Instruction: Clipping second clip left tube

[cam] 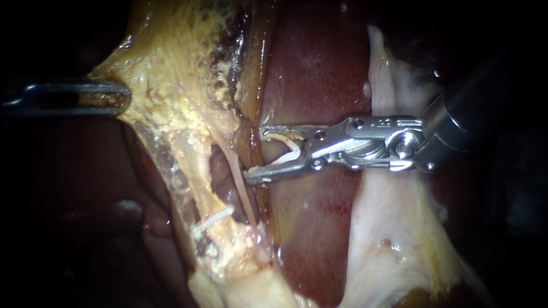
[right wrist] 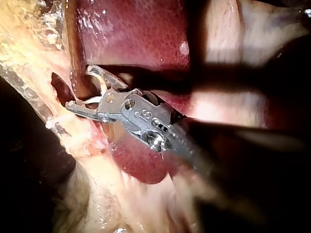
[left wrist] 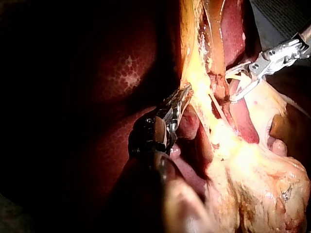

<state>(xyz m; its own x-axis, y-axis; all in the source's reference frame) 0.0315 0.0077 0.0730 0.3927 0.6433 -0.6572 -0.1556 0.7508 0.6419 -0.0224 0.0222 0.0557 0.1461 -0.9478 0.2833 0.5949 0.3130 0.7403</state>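
Observation:
My right instrument (cam: 258, 154) comes in from the right. Its jaws stand wide apart and cradle an open white clip (cam: 292, 149) that touches both. The lower jaw tip lies against a thin pale tube (cam: 238, 174). To its left runs a thicker yellowish tube (cam: 197, 177), which carries a white clip (cam: 212, 219) lower down. My left instrument (cam: 123, 97) is shut on the yellow fatty tissue (cam: 177, 74) and holds it out to the left. In the right wrist view my right instrument (right wrist: 80, 87) holds its clip (right wrist: 97, 98) beside the strands.
Dark red liver (cam: 319, 74) lies behind the jaws. A pale sheet of tissue (cam: 388, 222) hangs under the right shaft. In the left wrist view my left instrument (left wrist: 181, 97) grips the yellow strand, with my right instrument (left wrist: 238, 82) beyond it.

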